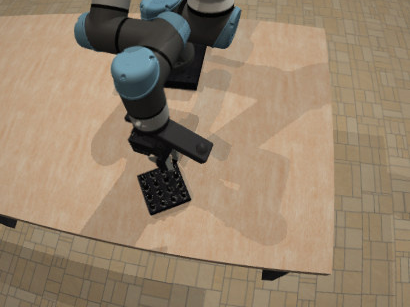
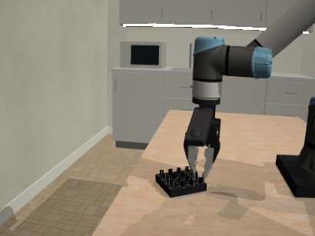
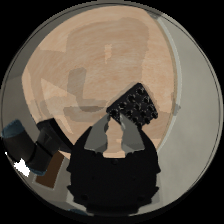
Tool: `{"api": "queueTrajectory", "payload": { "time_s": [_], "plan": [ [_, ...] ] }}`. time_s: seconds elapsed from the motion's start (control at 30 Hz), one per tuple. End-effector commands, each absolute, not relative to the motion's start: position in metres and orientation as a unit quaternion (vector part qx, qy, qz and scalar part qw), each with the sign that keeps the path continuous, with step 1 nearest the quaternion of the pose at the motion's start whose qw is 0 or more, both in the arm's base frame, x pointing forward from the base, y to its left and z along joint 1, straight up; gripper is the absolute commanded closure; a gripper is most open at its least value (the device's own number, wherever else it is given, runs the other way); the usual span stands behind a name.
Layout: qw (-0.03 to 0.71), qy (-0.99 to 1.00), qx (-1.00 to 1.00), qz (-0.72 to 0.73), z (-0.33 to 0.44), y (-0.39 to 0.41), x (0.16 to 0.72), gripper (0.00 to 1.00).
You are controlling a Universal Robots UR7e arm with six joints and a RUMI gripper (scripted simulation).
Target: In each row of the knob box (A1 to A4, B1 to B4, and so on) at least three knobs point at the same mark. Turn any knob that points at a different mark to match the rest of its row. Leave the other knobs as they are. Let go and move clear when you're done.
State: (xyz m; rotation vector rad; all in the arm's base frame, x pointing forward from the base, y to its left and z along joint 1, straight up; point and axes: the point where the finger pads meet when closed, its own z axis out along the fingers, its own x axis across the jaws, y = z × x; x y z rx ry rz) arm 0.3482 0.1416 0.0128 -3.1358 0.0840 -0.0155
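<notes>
The black knob box [image 1: 171, 205] [image 2: 188, 192] [image 3: 136, 107] lies flat on the table, turned at an angle, with rows of small upright black knobs. My gripper [image 1: 170, 167] [image 2: 199, 178] [image 3: 114, 113] points down at the box's edge nearest the arm base. Its fingertips are low and close together, with a narrow gap between them, at a corner knob. The tips look to be on either side of that knob, and I see no finger pressed against it. The row letters, the marks and the knobs' pointing directions are too small and dark to read.
The wooden table [image 1: 295, 204] [image 2: 261, 137] ends at a front edge beyond the box. The arm's black base plate [image 1: 182, 81] [image 2: 292, 176] stands on the table behind the gripper. Arm shadows fall across the table. Grey cabinets and a microwave [image 2: 144, 54] stand in the background.
</notes>
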Motion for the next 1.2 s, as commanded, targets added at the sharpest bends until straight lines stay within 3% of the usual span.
{"api": "queueTrajectory", "payload": {
  "time_s": [0.0, 0.13, 0.17, 1.17],
  "plan": [
    [0.003, 0.027, -1.000, -0.003, 0.0108, 0.1423, 0.3460, 0.89],
    [0.003, 0.027, -1.000, -0.003, 0.0108, 0.1423, 0.3460, 0.89],
    [0.003, 0.027, -1.000, -0.003, 0.0108, 0.1423, 0.3460, 0.96],
    [0.003, 0.027, -1.000, -0.003, 0.0109, 0.1423, 0.3462, 0.96]
  ]
}}
